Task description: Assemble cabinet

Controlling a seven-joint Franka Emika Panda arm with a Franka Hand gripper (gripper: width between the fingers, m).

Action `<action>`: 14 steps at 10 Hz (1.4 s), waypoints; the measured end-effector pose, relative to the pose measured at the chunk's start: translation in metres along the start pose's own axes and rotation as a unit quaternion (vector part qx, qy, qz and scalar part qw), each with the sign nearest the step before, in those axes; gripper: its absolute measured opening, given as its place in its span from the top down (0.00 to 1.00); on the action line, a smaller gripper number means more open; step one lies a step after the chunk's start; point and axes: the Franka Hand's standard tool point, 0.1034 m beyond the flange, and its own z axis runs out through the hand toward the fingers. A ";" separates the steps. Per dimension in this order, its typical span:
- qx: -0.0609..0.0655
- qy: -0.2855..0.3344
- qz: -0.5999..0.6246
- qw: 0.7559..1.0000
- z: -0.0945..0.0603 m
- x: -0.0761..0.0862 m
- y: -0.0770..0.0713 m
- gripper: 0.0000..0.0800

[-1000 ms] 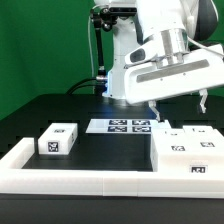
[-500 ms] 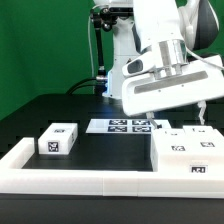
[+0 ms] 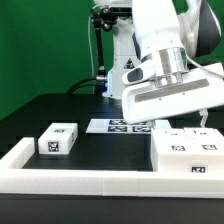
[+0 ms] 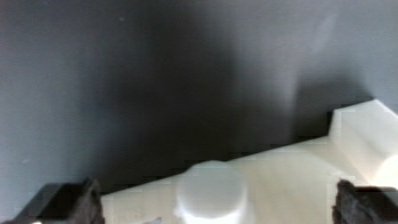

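Note:
The cabinet parts are white blocks with black-and-white tags. A large block [image 3: 186,152] lies at the exterior view's right, and a small block [image 3: 57,140] lies at the left. My gripper [image 3: 178,121] hangs just above the far edge of the large block. In the wrist view my gripper [image 4: 217,206] is open, its dark fingertips [image 4: 64,205] wide apart and empty. Between them shows the block's white surface [image 4: 302,165] with a rounded white knob [image 4: 214,190]. The arm hides part of the marker board in the exterior view.
The marker board [image 3: 112,125] lies flat on the black table behind the blocks, partly covered by my hand. A long low white border rail [image 3: 90,182] runs along the front and up the left side. A green wall stands behind.
My gripper has come down, closer to the large block. The right part of the large block has shifted slightly toward the camera.

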 end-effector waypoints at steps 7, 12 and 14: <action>0.000 -0.001 -0.001 1.000 0.001 -0.001 0.001 0.19; 0.003 -0.084 -0.003 0.996 0.004 -0.008 -0.001 0.19; 0.007 -0.132 -0.002 0.991 0.003 -0.005 -0.003 0.19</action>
